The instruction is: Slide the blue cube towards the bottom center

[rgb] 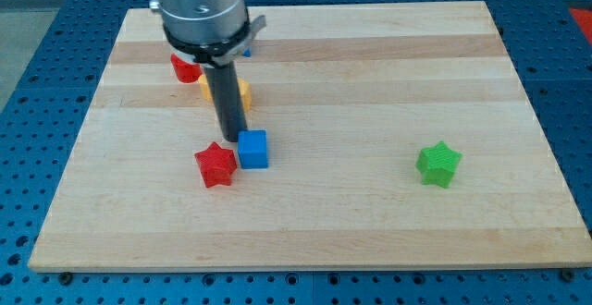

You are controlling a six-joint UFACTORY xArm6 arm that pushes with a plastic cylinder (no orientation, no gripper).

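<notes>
A wooden table (pixel 305 231) seen from above. Nearest the bottom edge, right of centre, sits a green star (pixel 437 164), well apart from everything else. Left of centre, a red star (pixel 215 164) touches the blue cube (pixel 252 149), which lies on its right, roughly midway between the top and bottom edges. My tip (pixel 232 137) rests just beyond the cube's upper left corner; the arm has no fingers. Farther back, the rod partly hides a yellow block (pixel 240 92) and a red block (pixel 182 67) near the top-left corner.

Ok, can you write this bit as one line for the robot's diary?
tip: touching blue cube, upper-left side | red star: beside cube, left | cube: not yet bottom center
</notes>
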